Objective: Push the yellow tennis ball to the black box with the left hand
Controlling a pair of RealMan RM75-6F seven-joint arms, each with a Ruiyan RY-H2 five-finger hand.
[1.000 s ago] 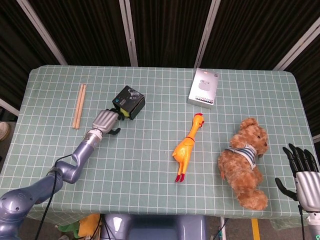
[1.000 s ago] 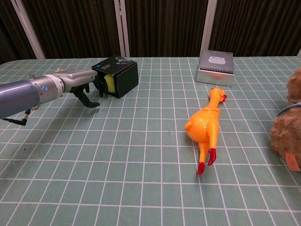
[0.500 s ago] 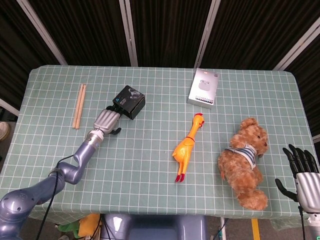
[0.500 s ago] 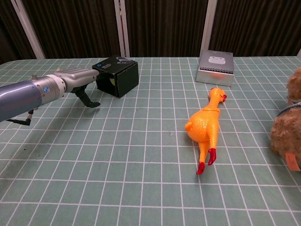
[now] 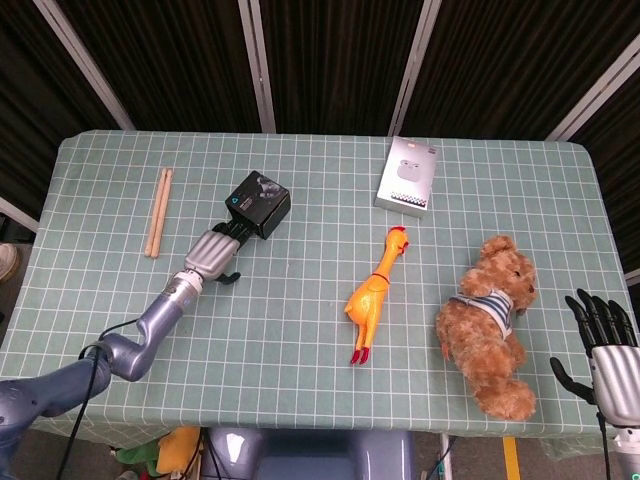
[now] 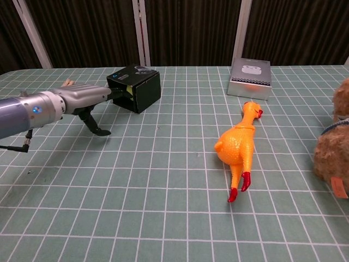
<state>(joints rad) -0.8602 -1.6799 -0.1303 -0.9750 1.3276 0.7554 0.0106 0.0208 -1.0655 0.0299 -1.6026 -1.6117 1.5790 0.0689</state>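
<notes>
The black box (image 5: 258, 203) (image 6: 134, 88) stands at the table's back left, its open side turned toward my left hand. No part of the yellow tennis ball shows plainly in either view; it is hidden behind the fingers or inside the box's mouth. My left hand (image 5: 212, 254) (image 6: 82, 100) lies flat and low just in front of the box, holding nothing. Its fingers (image 6: 110, 94) stretch out to the box's opening and the thumb points down at the cloth. My right hand (image 5: 603, 342) hangs at the front right edge with its fingers spread and empty.
Two wooden sticks (image 5: 158, 210) lie left of the box. A silver earbud case box (image 5: 408, 175) (image 6: 250, 78) sits at the back, with a rubber chicken (image 5: 372, 295) (image 6: 237, 147) mid-table. A teddy bear (image 5: 492, 325) (image 6: 332, 147) lies at the right.
The yellow ball showed at the box's mouth a second ago and is now out of sight. The box stayed where it was. My left hand drew back a little toward me and flattened.
</notes>
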